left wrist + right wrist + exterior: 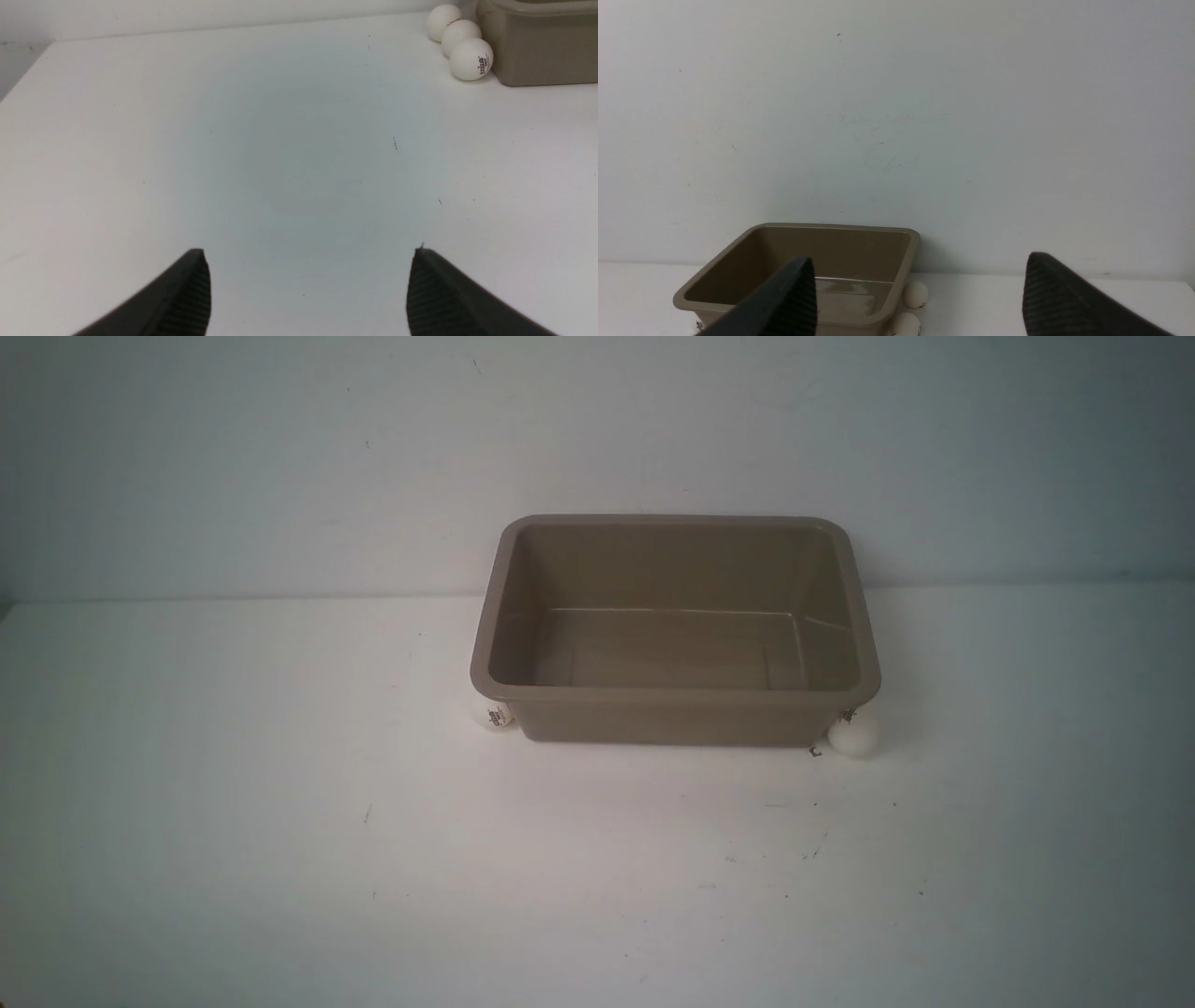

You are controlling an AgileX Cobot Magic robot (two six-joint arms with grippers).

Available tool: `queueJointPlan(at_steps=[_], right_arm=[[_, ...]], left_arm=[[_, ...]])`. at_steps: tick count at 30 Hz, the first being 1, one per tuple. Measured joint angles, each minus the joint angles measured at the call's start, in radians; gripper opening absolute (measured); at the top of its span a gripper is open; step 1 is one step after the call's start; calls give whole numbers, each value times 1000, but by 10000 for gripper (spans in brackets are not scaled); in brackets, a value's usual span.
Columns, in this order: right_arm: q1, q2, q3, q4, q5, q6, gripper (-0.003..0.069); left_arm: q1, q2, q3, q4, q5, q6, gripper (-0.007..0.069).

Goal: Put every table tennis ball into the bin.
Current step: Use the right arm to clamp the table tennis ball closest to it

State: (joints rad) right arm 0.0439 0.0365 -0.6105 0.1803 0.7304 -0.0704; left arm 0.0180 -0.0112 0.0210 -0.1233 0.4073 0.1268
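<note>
Front view puts the rectangular taupe-brown plastic bin against the back wall, no ball visible inside, though its rim hides the nearest strip of floor. One small white logo-printed ball sits at its eight o'clock, another matte white ball at four. Wrist views make it three white balls on the nine o'clock side, two around three. Both the left gripper and right gripper stand apart, empty; apparently all five balls remain to be binned.
</note>
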Motion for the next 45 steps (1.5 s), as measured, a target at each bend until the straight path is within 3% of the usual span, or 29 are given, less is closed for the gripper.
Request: queueJointPlan(at_steps=[8,17,22,29,31,38,45], right_arm=[[0,0,0,28,2,0,534],[0,0,0,33,18,-2,534],[0,0,0,35,30,-41,534],[0,5,0,94,39,-142,534],[0,32,0,124,35,-185,534],[0,128,0,198,14,-289,534],[0,260,0,385,1,-492,534]], left_arm=[[0,0,7,-60,-52,-10,510],[0,0,7,-443,-226,-79,510],[0,0,7,-570,-325,-69,510],[0,3,-100,-570,-159,96,497],[0,41,-173,-570,-61,189,478],[0,199,-328,-544,100,328,468],[0,445,-486,-310,256,375,468]])
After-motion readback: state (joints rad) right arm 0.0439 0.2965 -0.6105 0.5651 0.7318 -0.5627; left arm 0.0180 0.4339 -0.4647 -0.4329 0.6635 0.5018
